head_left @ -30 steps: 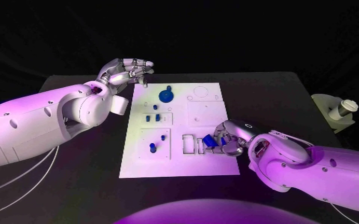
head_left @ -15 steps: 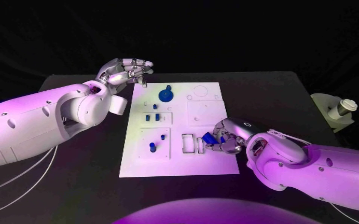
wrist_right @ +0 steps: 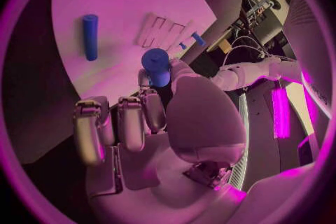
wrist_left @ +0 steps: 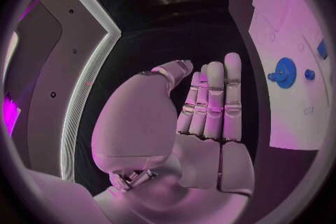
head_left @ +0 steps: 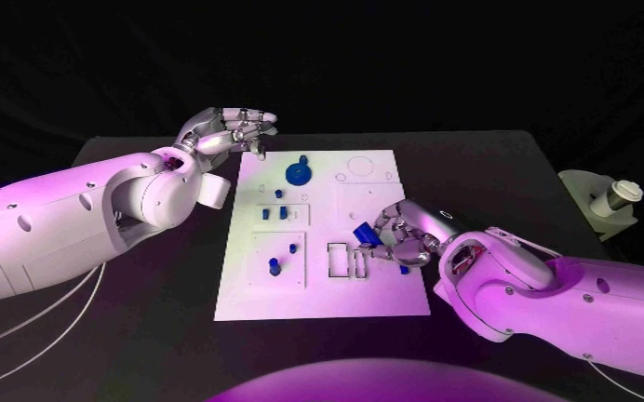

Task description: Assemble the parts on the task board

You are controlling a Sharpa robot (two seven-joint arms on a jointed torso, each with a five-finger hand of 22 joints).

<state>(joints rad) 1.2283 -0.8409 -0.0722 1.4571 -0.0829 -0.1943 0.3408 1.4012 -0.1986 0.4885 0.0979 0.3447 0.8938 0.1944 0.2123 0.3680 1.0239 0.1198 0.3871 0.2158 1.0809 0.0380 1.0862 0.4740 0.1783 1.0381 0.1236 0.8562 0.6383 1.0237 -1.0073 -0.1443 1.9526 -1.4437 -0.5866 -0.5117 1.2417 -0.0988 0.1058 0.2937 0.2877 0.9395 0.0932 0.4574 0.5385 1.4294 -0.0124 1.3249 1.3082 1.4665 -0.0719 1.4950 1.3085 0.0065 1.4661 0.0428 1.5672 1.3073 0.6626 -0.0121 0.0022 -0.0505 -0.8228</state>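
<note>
Above the near right part of the white board point(head_left: 322, 304), the right hand point(head_left: 403, 239) pinches a short blue cylinder point(head_left: 362, 234), just beside the two narrow slots point(head_left: 346, 260) toward the board's middle. Another blue peg point(head_left: 404, 269) lies flat beside it. Left hand point(head_left: 231, 129), fingers curled, empty, hangs at the far corner.
</note>
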